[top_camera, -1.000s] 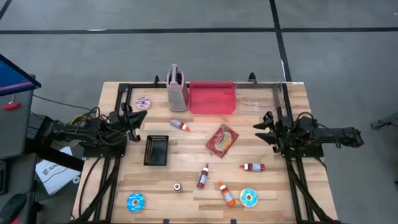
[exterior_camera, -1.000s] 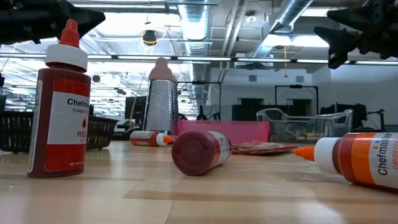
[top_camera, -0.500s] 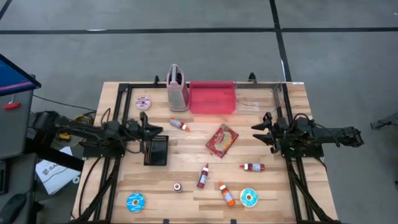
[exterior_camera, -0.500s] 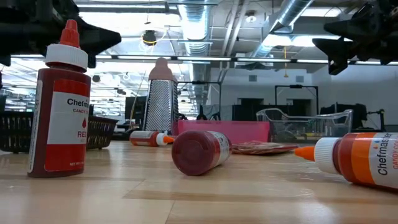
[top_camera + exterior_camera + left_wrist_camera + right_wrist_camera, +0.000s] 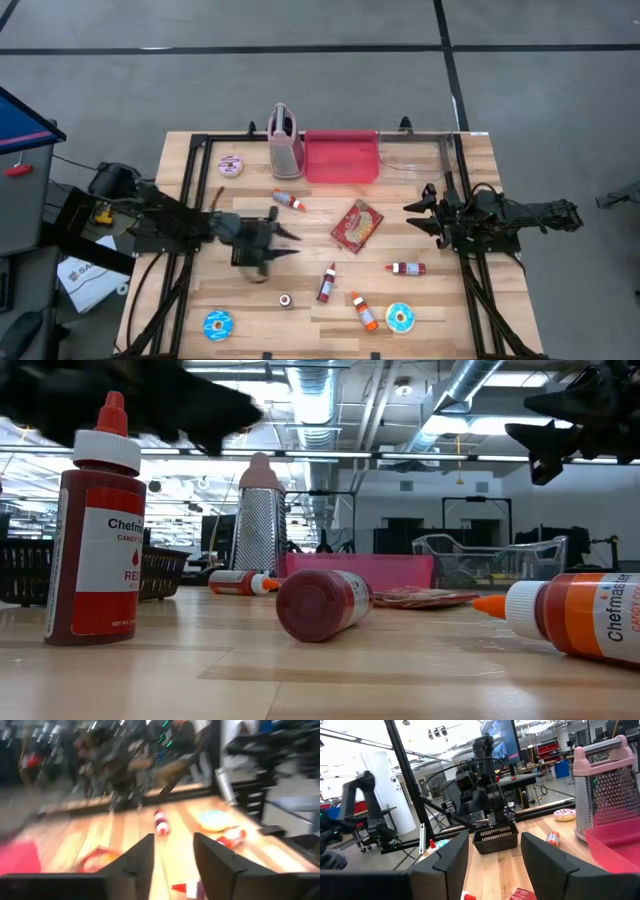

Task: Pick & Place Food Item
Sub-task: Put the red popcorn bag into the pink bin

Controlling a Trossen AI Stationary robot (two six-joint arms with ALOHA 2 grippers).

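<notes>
Wood-plank tabletop [image 5: 300, 230]; glossy red "Chefmaster" bottle [image 5: 95, 530] upright, well clear of left jaws [image 5: 285, 243] and right jaws [image 5: 413, 212], both parted, empty.

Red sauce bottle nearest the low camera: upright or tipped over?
Upright. The red sauce bottle stands on its base with its nozzle pointing up, while the bottle beside it lies on its side.

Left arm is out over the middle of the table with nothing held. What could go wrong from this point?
1. The left gripper, open and empty, hangs over the black basket; coming down here it might hit the basket's rim rather than any food item.
2. The bottles nearest the upright red bottle lie on their sides; a round bottle lying flat may roll off the fingers.
3. The right gripper waits near the snack packet; both arms reaching there could collide.
</notes>
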